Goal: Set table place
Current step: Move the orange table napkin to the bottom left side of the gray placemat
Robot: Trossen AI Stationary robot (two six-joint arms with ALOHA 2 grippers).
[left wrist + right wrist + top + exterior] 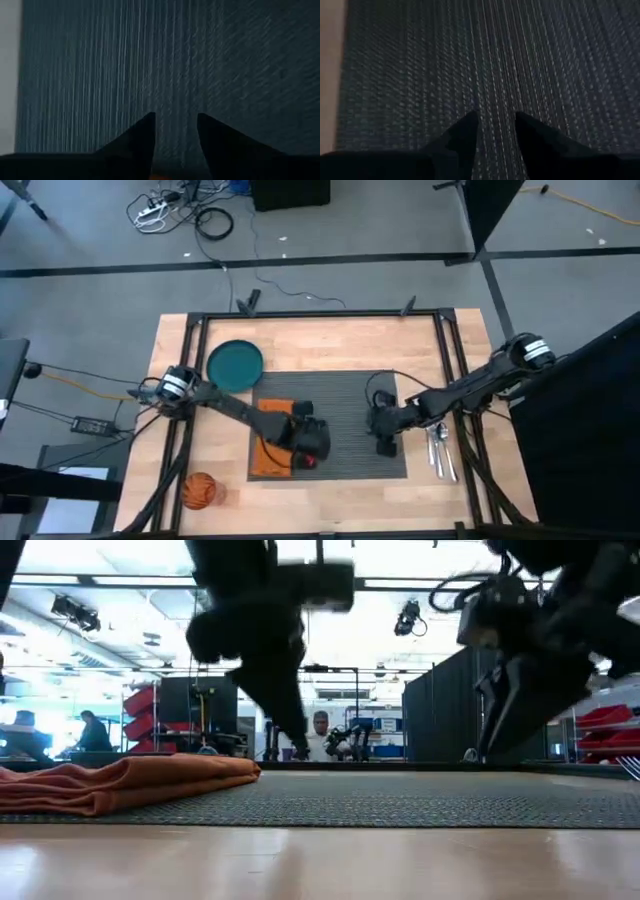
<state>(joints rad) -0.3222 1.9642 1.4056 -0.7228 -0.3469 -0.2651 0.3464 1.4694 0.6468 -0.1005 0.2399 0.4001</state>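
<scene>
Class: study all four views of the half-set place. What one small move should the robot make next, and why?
Probably send the left hand back to the teal plate. The plate lies off the placemat, whose middle is bare, and the napkin already sits at the mat's left edge. Both hands hold nothing.

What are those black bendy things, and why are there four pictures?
They are two robot arms, each ending in a claw. One camera looks down from above, one sits low at table height, and one rides on each wrist. On the table lies a grey mat with an orange napkin on its edge. A teal plate, an orange ball and cutlery wait off the mat. The left claw and the right claw both hang over the mat, slightly open, holding nothing.
</scene>
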